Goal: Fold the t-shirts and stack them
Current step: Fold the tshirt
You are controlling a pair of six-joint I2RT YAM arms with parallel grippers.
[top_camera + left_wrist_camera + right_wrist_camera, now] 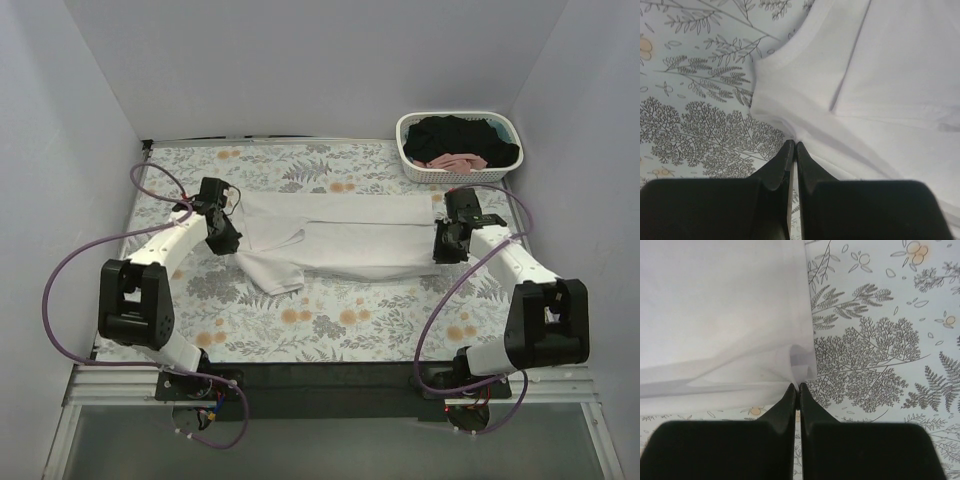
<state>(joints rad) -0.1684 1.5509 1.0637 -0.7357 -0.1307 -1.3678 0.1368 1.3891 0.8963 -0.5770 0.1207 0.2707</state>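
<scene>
The white shirt (340,235) lies flat on the table (340,325), about in the middle. Its long way runs from left to right, with the collar end at the left and the bottom hem at the right. One sleeve (275,272) sticks out toward the near side, close to the left end. The left gripper (222,242) is right at the left end of the shirt. The right gripper (445,246) is right at the right end, so each arm has the end on its own side. Up close, the left gripper's two fingers (776,169) are nearly together. Their tips sit on the shirt's edge, just below the collar (790,47). Little pull lines in the cloth run to the tips, so I think it has a pinch of the white shirt. The right gripper's fingers (784,406) are shut tight, with a curled corner of the hem (802,360) right at the tips. It looks like it holds that corner. With both ends pinched, I think the next move is a fold across the short way. Both arms would have to go together so the fold line runs left to right and the cloth stays straight. In the far right corner stands a basket (440,174). A black shirt (455,133) and a pink shirt (455,160) lie in it in a heap, not folded. The right arm is the nearer one to the basket.
</scene>
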